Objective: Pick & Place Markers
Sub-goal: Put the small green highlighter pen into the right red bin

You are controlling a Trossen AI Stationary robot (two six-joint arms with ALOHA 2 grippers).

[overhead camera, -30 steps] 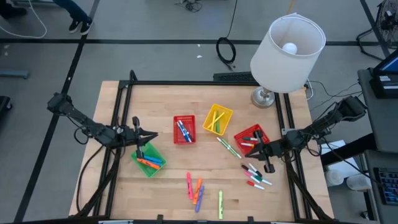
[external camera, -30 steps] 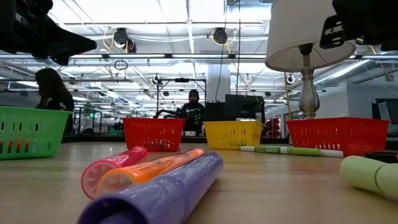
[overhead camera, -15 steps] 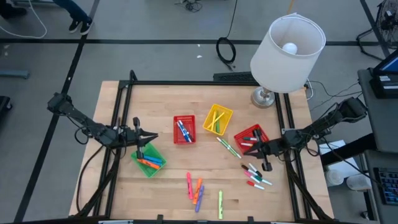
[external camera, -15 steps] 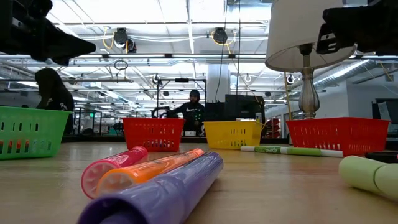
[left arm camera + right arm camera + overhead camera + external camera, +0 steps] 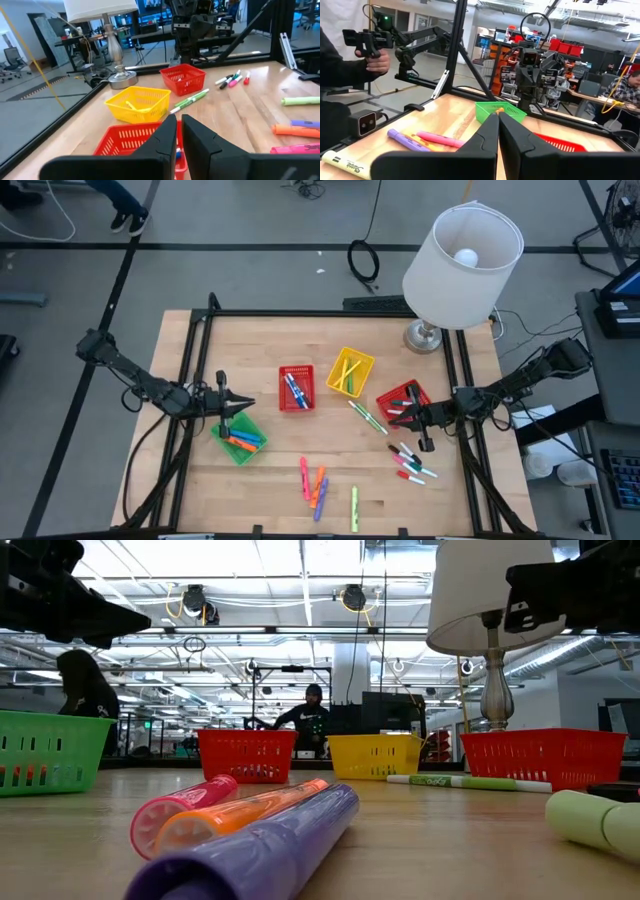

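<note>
While loose markers (image 5: 410, 462) lie at table's five o'clock, right gripper (image 5: 392, 415) hovers over red basket (image 5: 404, 404), jaws pinched shut, nothing held. Left gripper (image 5: 250, 401) above green basket (image 5: 238, 439) at nine o'clock, jaws narrow, empty; likely sorting by colour.

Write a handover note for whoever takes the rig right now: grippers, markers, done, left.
Left gripper: nearly closed, holding nothing visible, above the green mesh basket.
Right gripper: shut, empty, over the red mesh basket on the right.
Done: orange and blue markers lie in the green basket; blue ones in the middle red mesh basket; yellow ones in the yellow mesh basket.
Left: pink, orange and purple highlighters, the yellow-green highlighter, the two green-and-white pens, and the small cluster of thin markers, all loose on the wooden table.
</note>
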